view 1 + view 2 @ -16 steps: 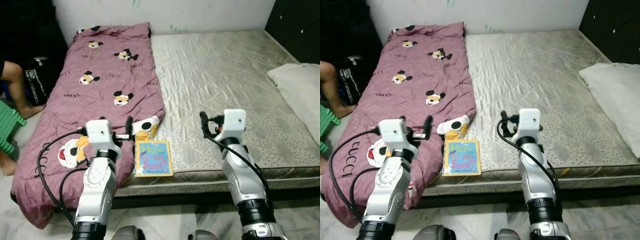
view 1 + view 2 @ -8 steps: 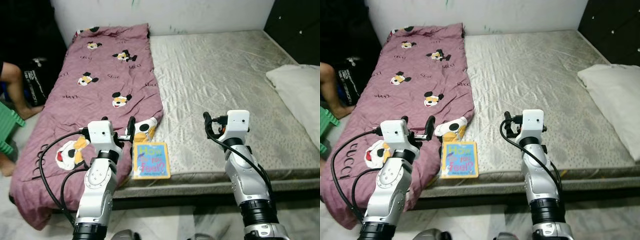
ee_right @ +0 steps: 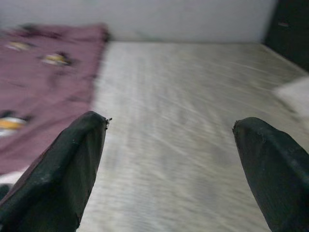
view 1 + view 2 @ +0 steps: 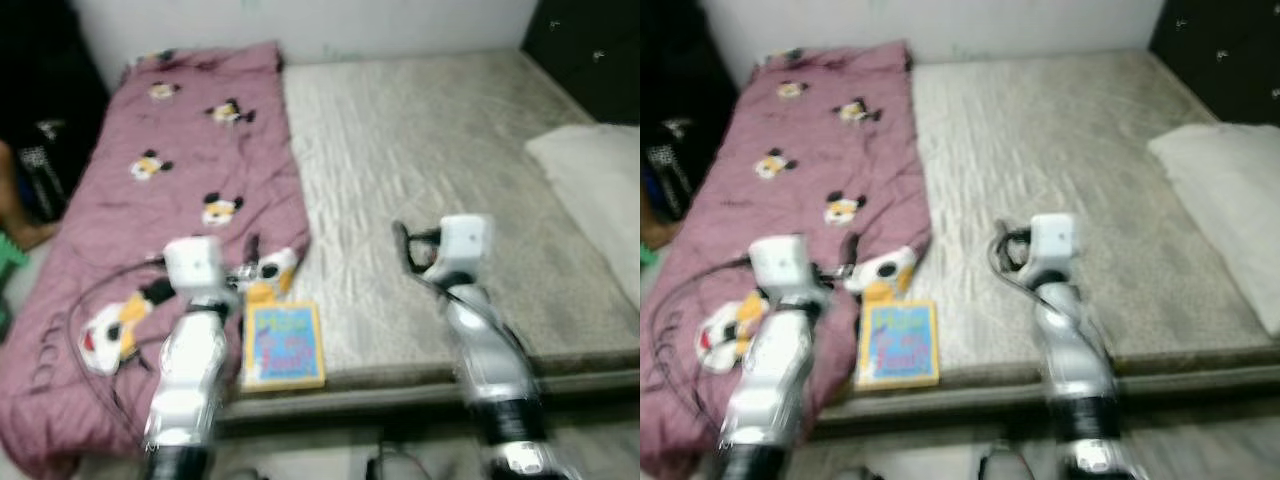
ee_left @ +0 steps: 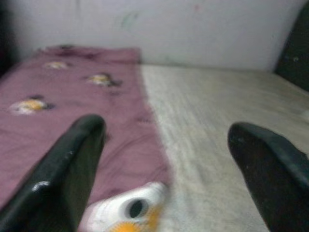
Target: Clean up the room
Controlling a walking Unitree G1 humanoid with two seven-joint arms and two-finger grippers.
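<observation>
A colourful children's book (image 4: pixel 284 346) lies at the near edge of the bare grey mattress (image 4: pixel 420 150), just beside the purple cartoon-mouse blanket (image 4: pixel 190 160) that covers the bed's left side. My left gripper (image 4: pixel 250 262) hovers open over the blanket's near corner, slightly behind the book. In the left wrist view its fingers (image 5: pixel 63 179) stand wide apart, with the blanket's white and yellow print (image 5: pixel 130 210) below them. My right gripper (image 4: pixel 402 245) is open above the mattress with nothing between its fingers (image 3: pixel 58 169). The pictures are blurred.
A white pillow (image 4: pixel 600 185) lies on the mattress's right side. A dark headboard (image 4: pixel 590 50) stands at the back right. At the left edge are a person's leg (image 4: pixel 12 205) and a dark bag (image 4: pixel 40 160). The floor runs along the bed's near edge.
The whole picture has shifted and blurred, so the camera is moving. Both arms keep the same raised pose with open fingers. The book and blanket lie where they were.
</observation>
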